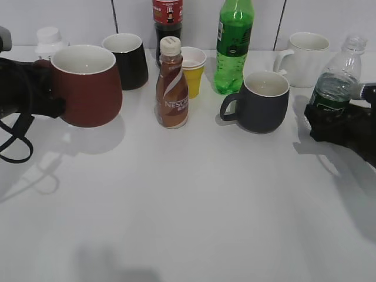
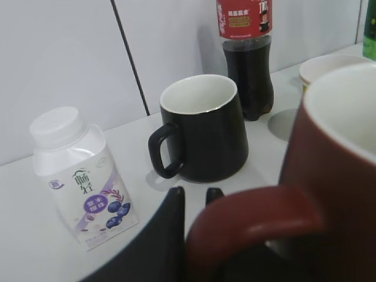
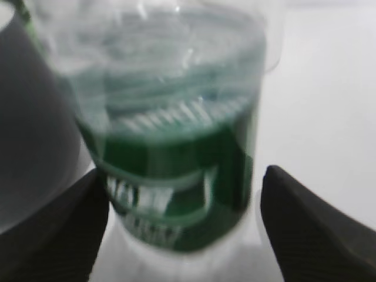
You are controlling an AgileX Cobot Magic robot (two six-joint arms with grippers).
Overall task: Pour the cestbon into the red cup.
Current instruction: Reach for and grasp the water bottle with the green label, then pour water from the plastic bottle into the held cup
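I see a white desk. It is smooth and a bit shiny. Behind it stands a white wall made of big panels. Thin dark lines run up and down between the panels. My left wrist view shows one of these lines leaning to the side. Soft grey shadows lie on the desk, most of them near the front and at both sides. The light is bright and even.

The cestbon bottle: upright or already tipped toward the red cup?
Upright. In the exterior view the cestbon bottle stands with its open neck up, far right, inside the right gripper; the red cup is far left.
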